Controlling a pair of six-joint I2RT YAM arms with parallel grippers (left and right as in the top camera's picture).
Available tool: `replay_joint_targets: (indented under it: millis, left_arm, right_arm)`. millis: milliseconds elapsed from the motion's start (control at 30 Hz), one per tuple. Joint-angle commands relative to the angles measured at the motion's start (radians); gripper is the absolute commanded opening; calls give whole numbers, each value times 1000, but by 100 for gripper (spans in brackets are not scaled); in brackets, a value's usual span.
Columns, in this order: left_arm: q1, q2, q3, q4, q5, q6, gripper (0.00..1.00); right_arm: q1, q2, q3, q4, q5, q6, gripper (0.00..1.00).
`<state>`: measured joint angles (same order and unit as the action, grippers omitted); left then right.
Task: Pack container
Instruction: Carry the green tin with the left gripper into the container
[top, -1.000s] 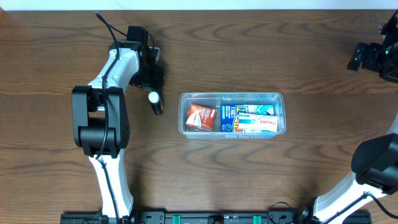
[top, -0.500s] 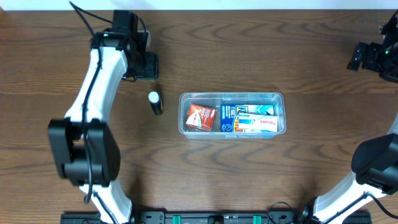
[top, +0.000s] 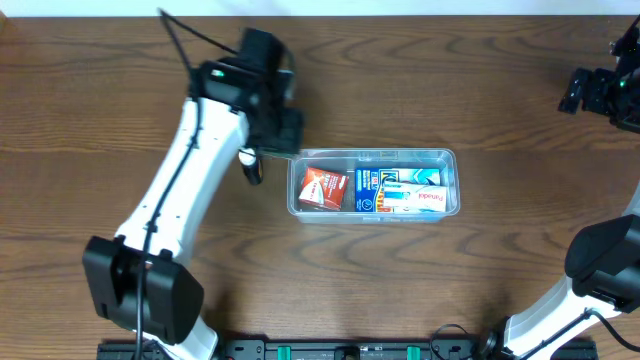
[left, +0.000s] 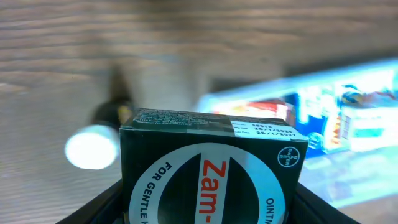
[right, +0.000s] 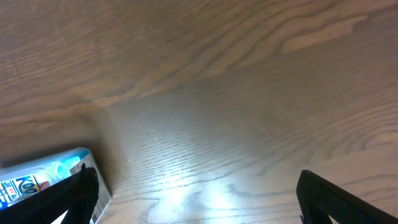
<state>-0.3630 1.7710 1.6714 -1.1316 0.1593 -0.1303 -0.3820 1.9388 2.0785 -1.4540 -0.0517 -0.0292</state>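
The clear plastic container (top: 450, 158) sits mid-table with a red-and-white pack (top: 323, 188) on its left and blue-and-white boxes (top: 405, 191) on its right; it also shows in the left wrist view (left: 348, 106). My left gripper (top: 281, 130) is just beyond the container's far-left corner, shut on a dark green Zam box (left: 208, 168) that fills the lower middle of the left wrist view. A small black tube with a white cap (top: 249, 163) lies left of the container. My right gripper (right: 196, 196) is open and empty over bare wood at the far right.
The right arm's black hardware (top: 600, 92) sits at the table's far right edge. The left arm (top: 170, 210) stretches diagonally across the left half of the table. A corner of the container (right: 50, 177) shows in the right wrist view.
My left arm has swung right from the far-left area to the container's far-left corner, carrying the Zam box. The right arm has not moved.
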Motion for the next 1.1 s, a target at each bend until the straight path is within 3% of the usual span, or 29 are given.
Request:
replay_joint_targets:
  millis: [0,367,800,1067]
  left_arm:
    - [-69,-13,6,-12,13,-72,65]
    - [-252,-13,-109,2,-80,-223,66]
    - [-262,-5,-294,275,-101,-275,66]
    - [-261,48,-329,304,-143,-275,66]
  right_arm:
    - [-5,-24,16,-1,2,14,99]
    - [-5,-24,16,-1,2,14,99]
    - [-5,-24,16,-1,2,14,99]
    - [-5,-24,16,-1,2,14,99]
